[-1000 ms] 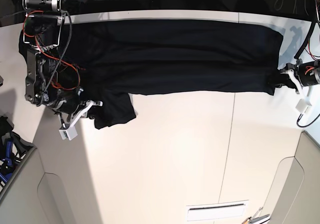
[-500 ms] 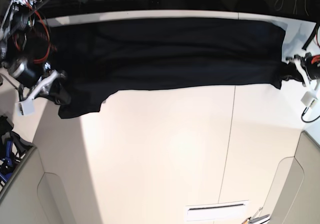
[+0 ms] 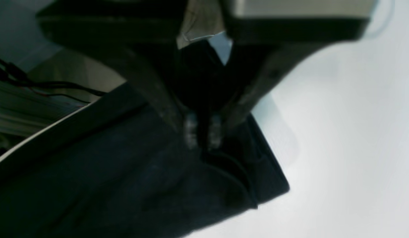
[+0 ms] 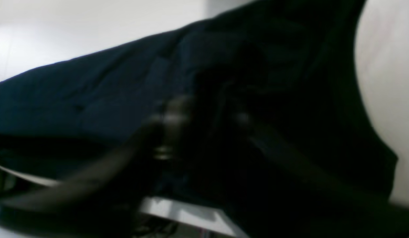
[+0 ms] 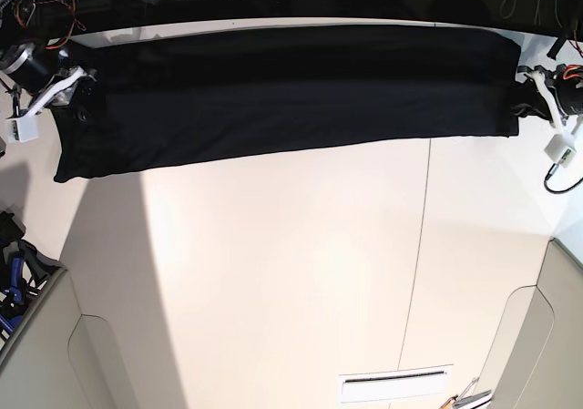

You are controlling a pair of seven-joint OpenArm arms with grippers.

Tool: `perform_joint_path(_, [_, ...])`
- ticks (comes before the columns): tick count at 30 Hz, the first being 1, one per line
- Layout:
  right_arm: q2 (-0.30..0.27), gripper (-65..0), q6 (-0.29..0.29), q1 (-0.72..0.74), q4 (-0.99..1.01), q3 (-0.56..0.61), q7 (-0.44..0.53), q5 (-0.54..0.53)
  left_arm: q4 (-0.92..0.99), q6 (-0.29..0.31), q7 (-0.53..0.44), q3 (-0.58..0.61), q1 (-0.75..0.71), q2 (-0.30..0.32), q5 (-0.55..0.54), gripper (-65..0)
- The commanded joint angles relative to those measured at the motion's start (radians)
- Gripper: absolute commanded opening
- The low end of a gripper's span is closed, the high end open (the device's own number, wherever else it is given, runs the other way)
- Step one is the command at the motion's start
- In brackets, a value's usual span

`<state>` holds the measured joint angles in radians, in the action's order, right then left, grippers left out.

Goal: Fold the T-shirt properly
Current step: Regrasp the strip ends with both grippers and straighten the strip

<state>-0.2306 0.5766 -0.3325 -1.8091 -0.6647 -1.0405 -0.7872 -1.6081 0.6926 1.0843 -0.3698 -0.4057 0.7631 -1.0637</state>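
T-shirt (image 5: 291, 95) plain black, no legible writing, stretched along table (image 5: 291, 281)

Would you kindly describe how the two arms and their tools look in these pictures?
Both are black metal with white moulded parts near the wrist. The right tool sits below red and black wiring. The left tool carries a small white block on a black cable. Up close, its fingers look dark with pale tips.

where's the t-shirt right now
In the base view, the T-shirt is stretched in a long band across the table's far edge, between the right gripper and left gripper.
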Motion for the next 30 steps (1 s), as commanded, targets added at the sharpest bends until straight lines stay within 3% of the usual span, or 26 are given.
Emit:
perform_joint_path(1, [-0.016,-30.1,0.003,0.005,-0.008,-0.008,0.032,-0.014,-0.012,0.006,-0.01,-0.012,0.003,0.012,-0.015,-46.9])
perform_joint_path(3, [-0.016,-22.4,0.003,0.006,-0.006,-0.008,0.044,-0.018,-0.012,0.006,-0.01,-0.012,0.003,-0.005,-0.016,-40.3])
perform_joint_path(7, [-0.016,-22.5,0.003,0.026,-0.009,-0.01,0.037,-0.063,-0.016,0.006,-0.01,-0.035,0.003,-0.021,-0.017,-39.4])
perform_joint_path(12, [-0.016,-22.6,0.003,0.041,-0.039,-0.01,0.029,-0.071,-0.018,0.006,-0.007,-0.199,0.003,-0.069,-0.035,-39.2])
perform_joint_path(14, [-0.016,-22.7,0.003,0.041,-0.06,-0.01,0.031,-0.075,-0.018,0.006,-0.002,-0.264,-0.003,-0.095,-0.052,-34.1])
perform_joint_path(16, [-0.015,-30.0,0.004,0.042,-0.079,-0.01,0.04,-0.077,-0.018,0.006,-0.003,-0.306,-0.018,-0.117,-0.059,-26.7])
perform_joint_path(18, [-0.015,-47.7,0.004,0.045,-0.08,-0.01,0.05,-0.077,-0.015,0.006,-0.004,-0.317,-0.037,-0.131,-0.057,-22.6])
perform_joint_path(20, [-0.006,-65.0,0.004,0.05,-0.079,-0.009,0.049,-0.076,-0.009,0.006,-0.02,-0.317,-0.06,-0.149,-0.036,-22.6])
perform_joint_path(25, [0.042,-65.0,0.008,0.05,-0.048,0.006,0.054,-0.069,0.005,0.006,-0.14,-0.317,-0.096,-0.204,0.043,-22.6])
perform_joint_path(30, [0.042,-65.0,0.008,0.05,0.092,0.095,0.136,0.045,0.007,0.006,-0.179,-0.317,-0.096,-0.217,0.058,-22.6])
